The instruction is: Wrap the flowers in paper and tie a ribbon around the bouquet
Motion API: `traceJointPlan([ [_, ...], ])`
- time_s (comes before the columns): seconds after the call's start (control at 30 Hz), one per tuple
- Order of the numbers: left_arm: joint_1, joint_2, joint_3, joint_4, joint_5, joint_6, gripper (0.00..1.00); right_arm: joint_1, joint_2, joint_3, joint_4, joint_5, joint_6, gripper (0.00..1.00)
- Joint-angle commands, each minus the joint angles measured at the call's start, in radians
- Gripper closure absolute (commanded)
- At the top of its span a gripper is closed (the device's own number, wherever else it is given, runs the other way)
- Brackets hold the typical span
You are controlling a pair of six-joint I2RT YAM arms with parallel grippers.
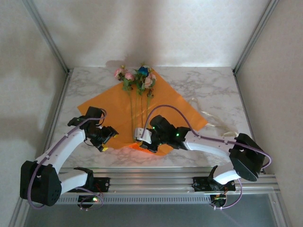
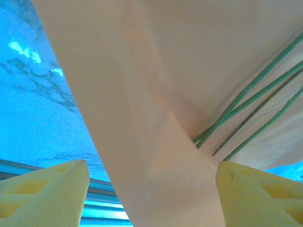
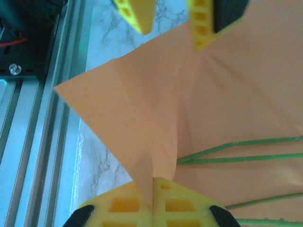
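1. Pale, faintly patterned walls close in a white marbled tabletop, with an aluminium rail along its near edge where the two arms are bolted.
2. The paper lies spread on the tabletop like a diamond, one corner pointing at the rail.
3. The flowers lie on top of it. The pink and blue blooms are at the far corner, and the thin green stems run down the middle toward the near corner.
4. The right gripper sits at that near corner. In its wrist view the yellow pads are pressed together on a raised fold of the paper, so it is fully closed and pinching the sheet.
5. The left gripper hovers just to the left of it, near the paper's lower left edge. Its yellow fingers stand wide apart with nothing gripped.
6. From the left wrist, a ridge of paper runs up between those open fingers (it looks washed out to a pale peach there), with the stems off to the right.
7. Whether either left finger touches the sheet, I can't tell.
8. The ribbon lies loose on the tabletop by the paper's right corner, well apart from both grippers.
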Motion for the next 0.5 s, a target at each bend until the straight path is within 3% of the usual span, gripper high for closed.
traceJointPlan([
  [0.0,-0.006,-0.006,-0.020,0.045,0.043,-0.078,0.29,-0.029,0.028,0.049,-0.034,-0.082,0.016,1.00],
  [0.13,-0.019,0.033,-0.049,0.074,0.033,-0.059,0.31,-0.063,0.069,0.089,-0.059,-0.126,0.004,1.00],
  [0.33,0.001,0.083,-0.013,0.032,-0.077,0.026,0.32,-0.108,0.113,0.118,-0.048,-0.148,-0.004,1.00],
  [0.47,0.016,0.104,-0.007,0.014,-0.167,0.076,0.38,-0.116,0.106,0.118,-0.049,-0.161,-0.013,1.00],
])
